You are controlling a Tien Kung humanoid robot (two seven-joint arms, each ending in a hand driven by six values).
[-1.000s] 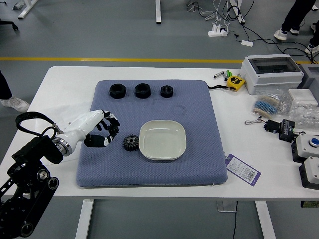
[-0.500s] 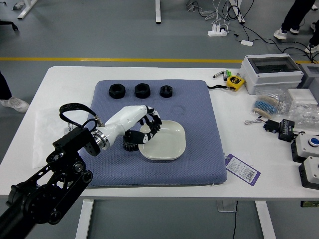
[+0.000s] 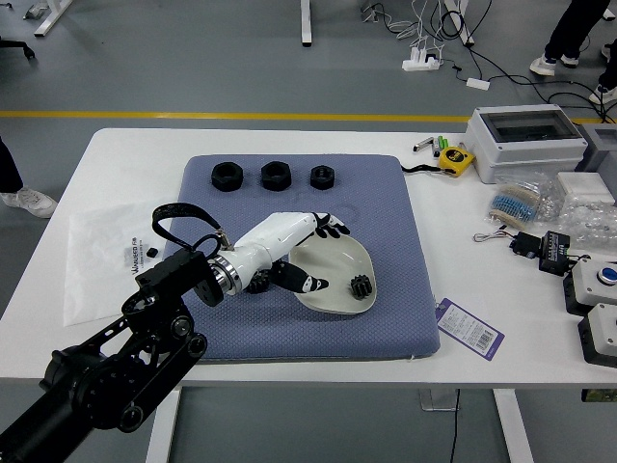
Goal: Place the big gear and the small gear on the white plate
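Note:
My left hand (image 3: 328, 256) is over the left part of the white plate (image 3: 333, 300), its fingers spread and holding nothing. A small black gear (image 3: 361, 286) lies on the plate, toward its right side. The big black gear (image 3: 258, 282) is on the blue mat left of the plate, partly hidden under my left hand. My right hand does not show.
Three black round parts (image 3: 276, 176) stand in a row at the mat's (image 3: 386, 222) back. A tape measure (image 3: 455, 160), a grey box (image 3: 525, 140), a tag (image 3: 469, 328) and button boxes (image 3: 603, 280) lie to the right.
My left hand has moved right from the mat's left side to the plate and opened, letting go of the small gear, now on the plate. The plate has shifted slightly right.

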